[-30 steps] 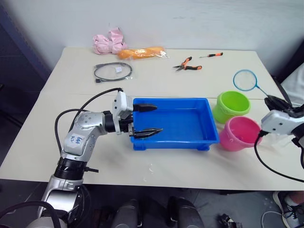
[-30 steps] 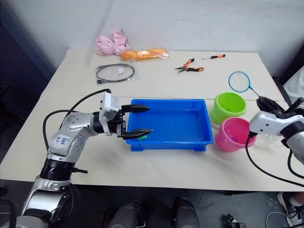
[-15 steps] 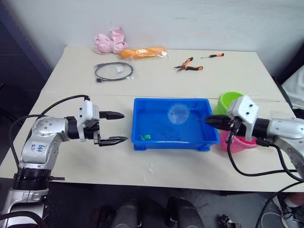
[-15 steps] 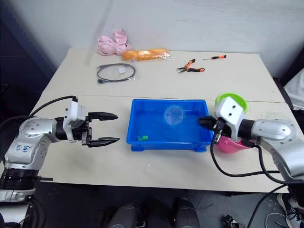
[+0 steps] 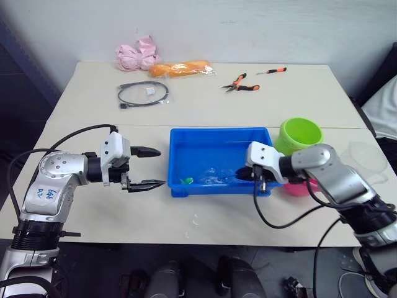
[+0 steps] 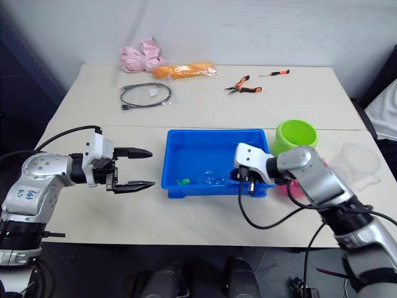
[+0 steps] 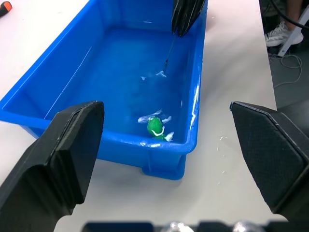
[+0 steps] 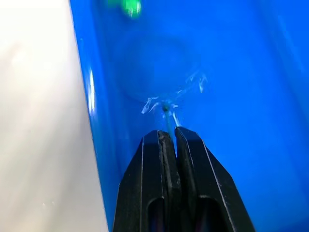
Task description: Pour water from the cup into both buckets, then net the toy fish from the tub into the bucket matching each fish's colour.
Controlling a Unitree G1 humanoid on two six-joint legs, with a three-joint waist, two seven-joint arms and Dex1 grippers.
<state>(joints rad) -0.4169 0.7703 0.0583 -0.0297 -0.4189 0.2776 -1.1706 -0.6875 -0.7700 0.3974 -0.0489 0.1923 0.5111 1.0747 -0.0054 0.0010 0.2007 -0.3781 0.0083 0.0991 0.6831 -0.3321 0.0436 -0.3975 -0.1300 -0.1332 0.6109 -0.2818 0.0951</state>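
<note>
The right pincer [image 8: 168, 140], pinching the thin dark net handle [image 8: 167, 118], reaches into the shallow bright blue plastic tub [image 5: 186, 138]. A tiny green toy fish [image 7: 155, 126] lies inside. The left pincer [image 5: 151, 167] hovers spread beside the tub.

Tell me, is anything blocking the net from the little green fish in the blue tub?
Nothing visible. The right pincer holds the net dipped in the tub; open water lies between it and the green fish.

Left gripper [image 5: 149, 167] held level, fingers spread, right gripper [image 8: 168, 137] fingers pressed together, angled down
</note>
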